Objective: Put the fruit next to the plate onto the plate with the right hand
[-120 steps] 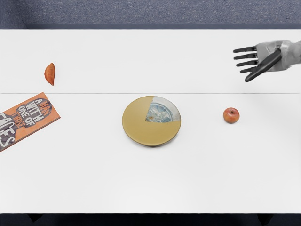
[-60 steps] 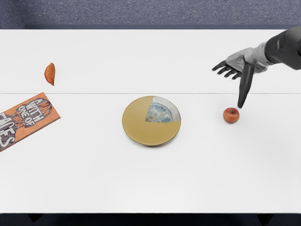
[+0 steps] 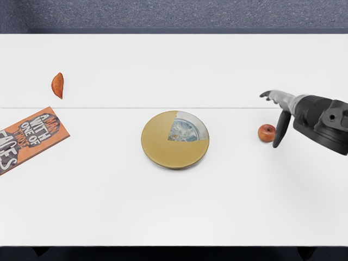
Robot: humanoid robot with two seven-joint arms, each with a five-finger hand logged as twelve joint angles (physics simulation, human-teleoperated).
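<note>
On the right side of the counter point(image 3: 174, 206), right robot hand point(image 3: 285, 107) in from the right edge, arm dark and bulky behind it. Open: fingers point(image 3: 280, 130) spread, closed on nothing. One dark finger pointing down the picture, just right of the fruit point(image 3: 266, 132); touching or a hair apart, cannot tell. Another finger stretched leftward above the fruit, apart from it. Fruit small, round, red-orange, apple-like, sitting on the counter right of the plate point(image 3: 163, 149), near but apart, not on it. Plate round, mustard-coloured with a blue-grey patterned wedge at upper right, about mid-counter. Only bare counter between fruit and plate. Far left: orange-and-black printed book point(image 3: 30, 136), flat and slanted, partly cut off by the left edge. Above it, small orange wedge-shaped piece point(image 3: 57, 85), well apart from plate and fruit. Faint seam line straight across the counter, just behind the plate.
</note>
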